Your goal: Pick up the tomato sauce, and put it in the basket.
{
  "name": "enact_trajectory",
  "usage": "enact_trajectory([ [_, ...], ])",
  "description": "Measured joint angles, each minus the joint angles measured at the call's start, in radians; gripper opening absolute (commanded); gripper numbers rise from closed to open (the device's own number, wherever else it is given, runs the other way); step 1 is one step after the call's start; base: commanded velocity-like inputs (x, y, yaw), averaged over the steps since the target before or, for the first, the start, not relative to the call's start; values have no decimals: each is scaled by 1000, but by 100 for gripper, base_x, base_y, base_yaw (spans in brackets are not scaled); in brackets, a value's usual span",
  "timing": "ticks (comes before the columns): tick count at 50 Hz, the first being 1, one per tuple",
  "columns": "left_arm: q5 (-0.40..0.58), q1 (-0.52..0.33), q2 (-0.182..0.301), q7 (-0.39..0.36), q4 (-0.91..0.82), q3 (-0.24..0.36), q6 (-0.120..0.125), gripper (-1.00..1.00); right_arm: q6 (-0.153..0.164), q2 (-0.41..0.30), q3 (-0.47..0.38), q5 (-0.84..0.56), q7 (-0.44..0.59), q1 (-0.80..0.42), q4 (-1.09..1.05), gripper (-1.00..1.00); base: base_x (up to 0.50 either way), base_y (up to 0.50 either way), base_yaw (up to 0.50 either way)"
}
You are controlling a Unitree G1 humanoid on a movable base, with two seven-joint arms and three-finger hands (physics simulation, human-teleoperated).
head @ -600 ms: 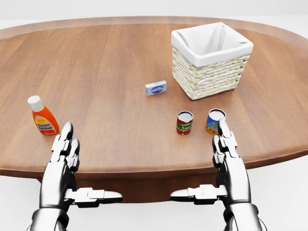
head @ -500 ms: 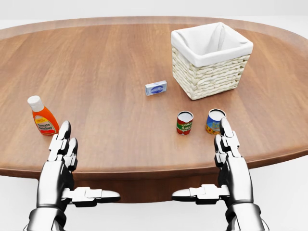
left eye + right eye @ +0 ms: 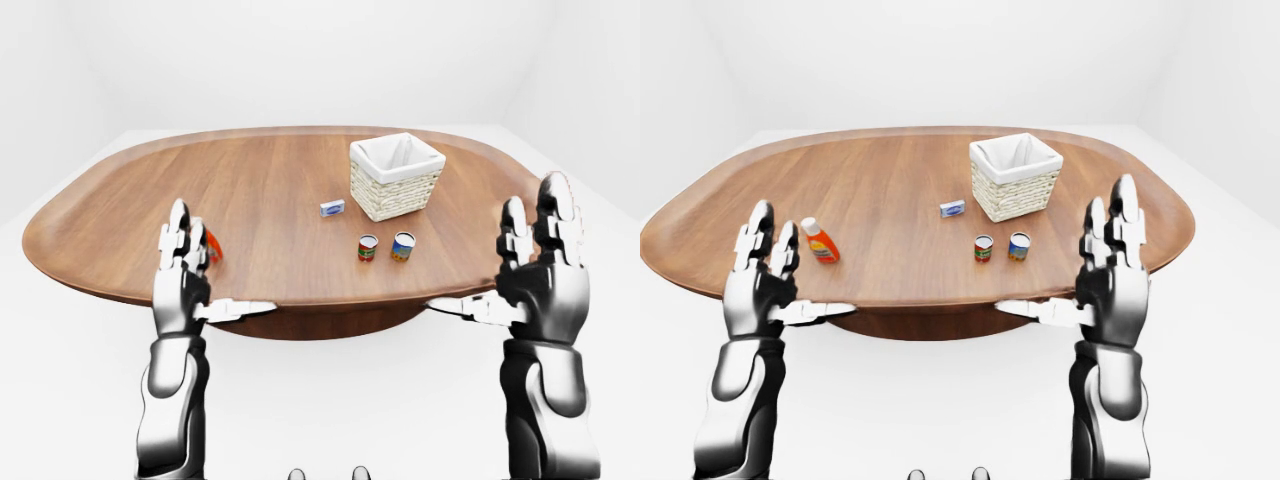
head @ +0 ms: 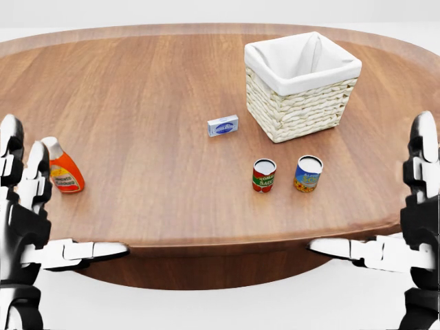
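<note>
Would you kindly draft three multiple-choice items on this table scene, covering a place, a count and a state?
1. In the head view, the small blue-and-white box lies where from the basket?
A. left of it
B. inside it
C. right of it

2. How many cans stand on the table?
A. one
B. two
C. four

3. The left hand and right hand are
A. open, holding nothing
B. both shut on cans
C. resting in the basket

Answers: 1 A, the box sits on bare wood left of the wicker. 2 B, one red-green can and one blue-yellow can. 3 A, fingers are spread and empty.

Smooth wooden table (image 4: 158,82), woven basket (image 4: 302,113) with cloth lining, glossy metal fingers (image 3: 1124,215).
</note>
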Motion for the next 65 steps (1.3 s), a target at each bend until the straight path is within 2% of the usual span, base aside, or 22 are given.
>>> enact_trajectory([
  [3, -35, -12, 15, 11, -98, 46, 0, 100, 0, -66, -81, 114, -69, 26, -115, 100, 0, 0, 0],
  [6, -70, -24, 30, 22, -184, 88, 0, 100, -2, -170, -169, 253, -167, 78, -200, 100, 0, 0, 0],
  [11, -106, -35, 46, 35, -290, 133, 0, 100, -43, -337, -299, 454, -310, 182, -294, 100, 0, 0, 0],
  [15, -121, -40, 52, 39, -342, 152, 0, 100, -57, -418, -342, 538, -379, 225, -342, 100, 0, 0, 0],
  [21, -132, -43, 58, 41, -386, 171, 0, 100, -57, -487, -373, 614, -439, 255, -387, 100, 0, -26, 0],
  [32, -141, -46, 60, 40, -423, 185, 0, 100, -65, -556, -401, 692, -496, 287, -422, 100, 0, -48, 0],
  [46, -143, -44, 58, 39, -442, 188, 0, 100, -79, -594, -413, 730, -519, 310, -435, 100, 0, -50, 0],
  [65, -136, -41, 53, 37, -441, 180, 0, 100, -76, -592, -405, 726, -519, 312, -438, 100, 0, -49, 0],
])
